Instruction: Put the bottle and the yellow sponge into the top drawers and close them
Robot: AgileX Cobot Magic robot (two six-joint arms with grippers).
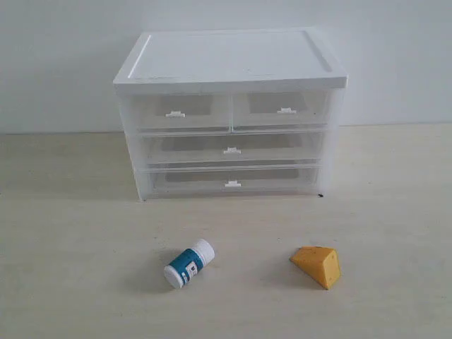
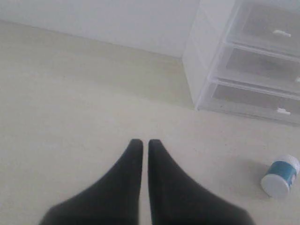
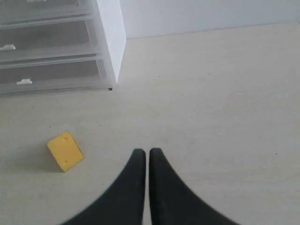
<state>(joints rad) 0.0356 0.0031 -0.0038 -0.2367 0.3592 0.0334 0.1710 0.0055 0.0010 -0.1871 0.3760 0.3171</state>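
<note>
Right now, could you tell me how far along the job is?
Nothing is done: the bottle and the yellow sponge lie on the table, and both top drawers are shut. Nothing is in hand; the left fingers and right fingers are closed, empty. Everything is left.

Smooth matte black jaws, curved, tapering tips

Open bench (image 1: pixel 70 282) stretches in front of the cabinet (image 1: pixel 233 60), broken only by the bottle (image 1: pixel 188 263) and the yellow sponge (image 1: pixel 317 265), lying well apart. The top drawers (image 1: pixel 185 111) and wider drawers (image 1: pixel 232 150) sit shut, fronts unobstructed. A wall (image 1: pixel 56 63) stands behind the cabinet.
</note>
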